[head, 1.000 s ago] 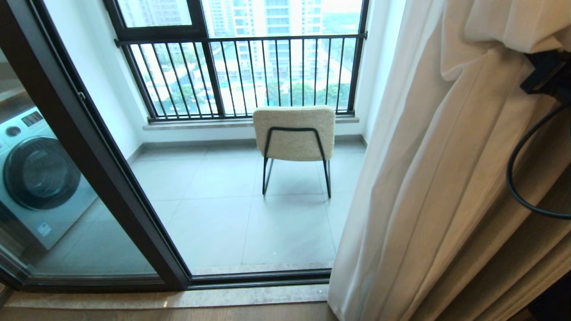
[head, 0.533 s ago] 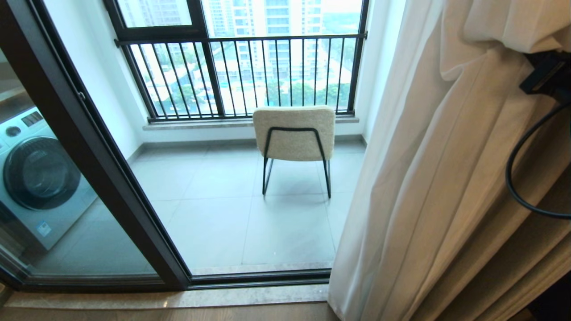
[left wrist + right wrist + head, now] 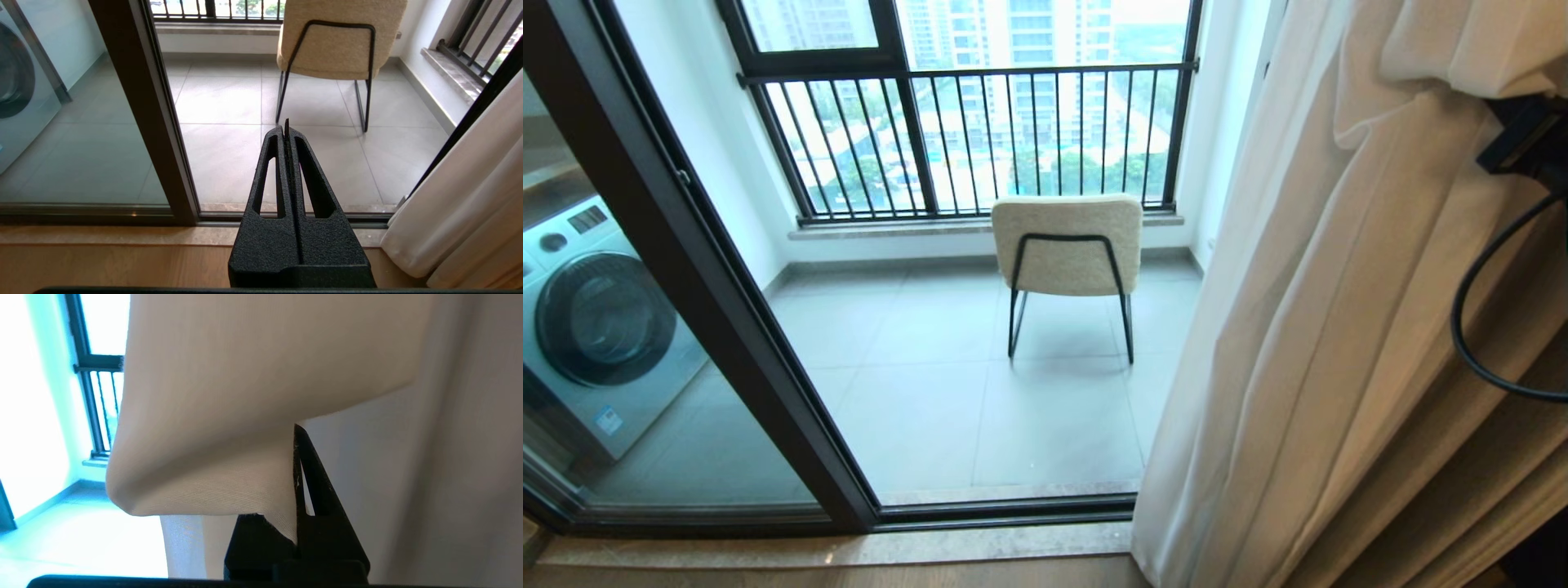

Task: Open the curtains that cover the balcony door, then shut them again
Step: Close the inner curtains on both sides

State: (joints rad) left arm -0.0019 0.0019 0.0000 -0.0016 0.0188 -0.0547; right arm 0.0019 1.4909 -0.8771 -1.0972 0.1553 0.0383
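Curtains bunched at frame right, pinched in our clamped right gripper at upper right; uncovered balcony door spans leftward; left gripper pressed together, empty.

One chair is counted on the balcony tiles, carried on a black metal frame of which two legs are seen. One washing machine is made out behind the glass, with one round door on its front. One dark upright of the balcony door is seen crossing the head view. One gathered bunch of the curtains is counted at the right side. One barred railing is seen across the far window. Two grippers are counted: the left gripper and the right gripper. One black cable is seen looping beside the fabric.
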